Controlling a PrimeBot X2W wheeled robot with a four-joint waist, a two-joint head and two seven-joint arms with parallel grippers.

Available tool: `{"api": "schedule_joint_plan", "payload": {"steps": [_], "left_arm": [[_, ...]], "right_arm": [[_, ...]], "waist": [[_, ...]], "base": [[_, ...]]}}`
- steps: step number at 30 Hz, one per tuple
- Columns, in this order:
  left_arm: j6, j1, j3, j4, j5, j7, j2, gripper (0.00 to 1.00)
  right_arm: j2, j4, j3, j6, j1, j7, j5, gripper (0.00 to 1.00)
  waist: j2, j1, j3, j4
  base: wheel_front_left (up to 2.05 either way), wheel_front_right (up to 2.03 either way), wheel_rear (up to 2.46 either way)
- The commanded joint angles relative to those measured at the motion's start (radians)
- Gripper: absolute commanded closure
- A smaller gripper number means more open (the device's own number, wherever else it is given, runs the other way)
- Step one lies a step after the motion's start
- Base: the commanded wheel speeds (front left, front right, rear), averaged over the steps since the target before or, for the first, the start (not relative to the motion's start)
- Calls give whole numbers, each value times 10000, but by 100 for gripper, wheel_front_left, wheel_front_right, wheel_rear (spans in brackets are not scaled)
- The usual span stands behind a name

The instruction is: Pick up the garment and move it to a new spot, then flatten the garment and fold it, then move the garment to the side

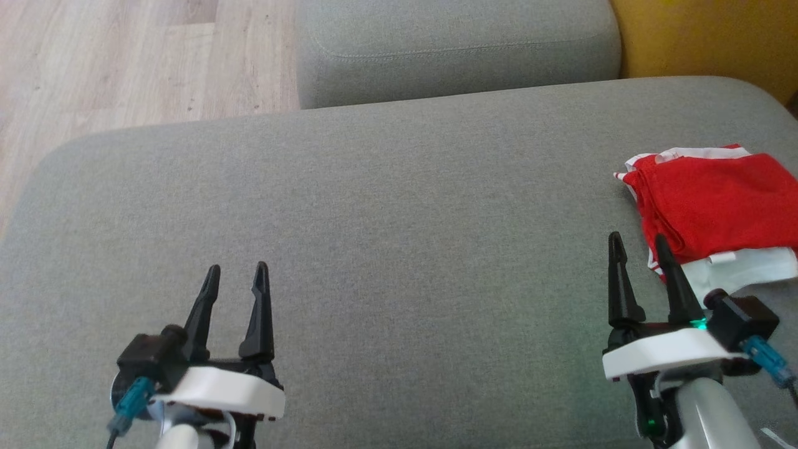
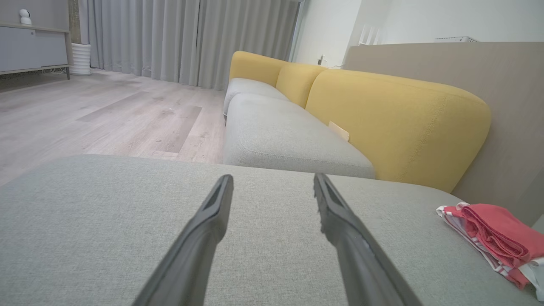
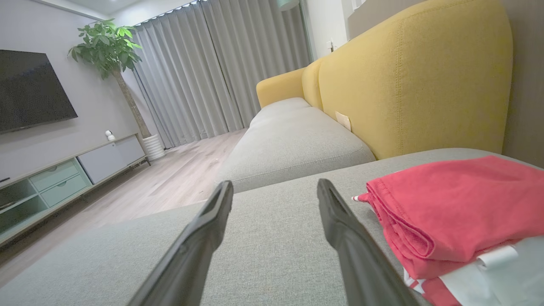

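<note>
**Both Grippers Unloaded; Garment Lies Folded at Right Edge of Seat**

Surface: a broad grey woven-fabric seat cushion (image 1: 399,206) carries the work. Beyond it sits a second grey seat cushion (image 1: 455,43), with a mustard-yellow upholstered backrest (image 1: 704,37) at the far right. Pale wood-plank flooring (image 1: 124,62) runs along the left side.

Task item: the red fabric garment with white stripes and a white panel (image 1: 717,193) lies folded in layers on the large cushion, at its right edge and on the robot's right. The red layer is uppermost. Striped edging shows at the garment's far-left corner, and the white panel shows at its near end. The right wrist view (image 3: 459,204) shows stacked folds with a hemmed red edge facing the camera. In the left wrist view it appears at the far right (image 2: 493,231), well apart from that arm.

Left gripper (image 1: 238,265): well above bare cushion at the near left. Jaws apart, nothing between them; the left wrist view confirms this (image 2: 272,175).

Right gripper (image 1: 638,236): near right, just beside the garment's near-left corner. Jaws apart, with bare grey fabric visible between them (image 3: 274,182). The outer finger overlaps the garment's edge in the head view; there is no contact.
</note>
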Motion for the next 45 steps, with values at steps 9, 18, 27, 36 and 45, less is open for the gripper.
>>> {"api": "schedule_joint_plan", "payload": {"steps": [9, 18, 27, 36, 45], "left_arm": [[-210, -295, 413, -404, -302, -122, 29, 0], [-320, -256, 507, -416, -648, -122, 29, 0], [-324, 111, 200, 273, -689, 30, -17, 100], [-391, 112, 333, 517, -1657, 240, 28, 100], [-470, -20, 474, 625, -2614, 458, 72, 100]], "right_arm": [[-34, -272, 347, -9, -302, -149, 27, 0], [-34, -254, 350, -9, -332, -160, 40, 0], [8, 447, 130, 0, 119, -23, 29, 100], [0, 529, 24, -1, 211, 233, 990, 100], [-8, 445, -92, -1, 181, 489, 1943, 100]], "waist": [[0, 0, -23, -3], [0, 0, -41, -6], [0, 0, -36, -29], [0, 0, -14, -13], [0, 0, 8, 3]], "base": [[0, 0, 0], [0, 0, 0], [0, 0, 0], [0, 0, 0], [0, 0, 0]]}}
